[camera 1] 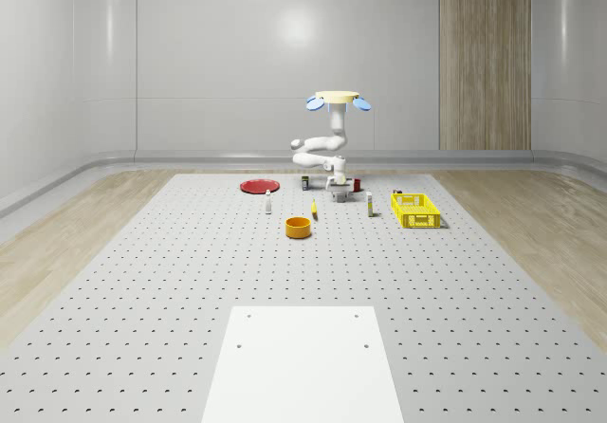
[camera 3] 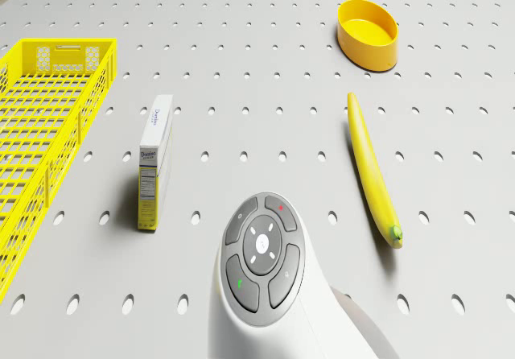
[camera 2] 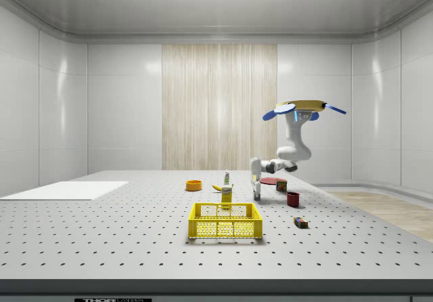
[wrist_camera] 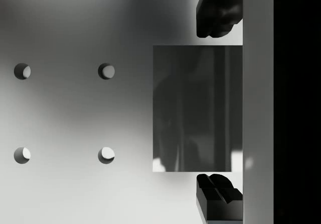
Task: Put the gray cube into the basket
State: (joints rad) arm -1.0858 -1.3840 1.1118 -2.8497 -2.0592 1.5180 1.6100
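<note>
The hand [wrist_camera: 218, 106] straddles the gray cube [wrist_camera: 197, 108], fingers [wrist_camera: 218, 15] spread just wider, seemingly not touching it.

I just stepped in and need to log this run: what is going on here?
A quadrotor drone with a white arm hovers over the perforated grey table. Its arm reaches down so that the pincer sits low over the gray cube, with one dark fingertip on each of two opposite sides of it. The cube lies on the table, not yet lifted. The yellow mesh basket stands apart, toward the whole-scene view's right, with no gray cube in it.
</note>
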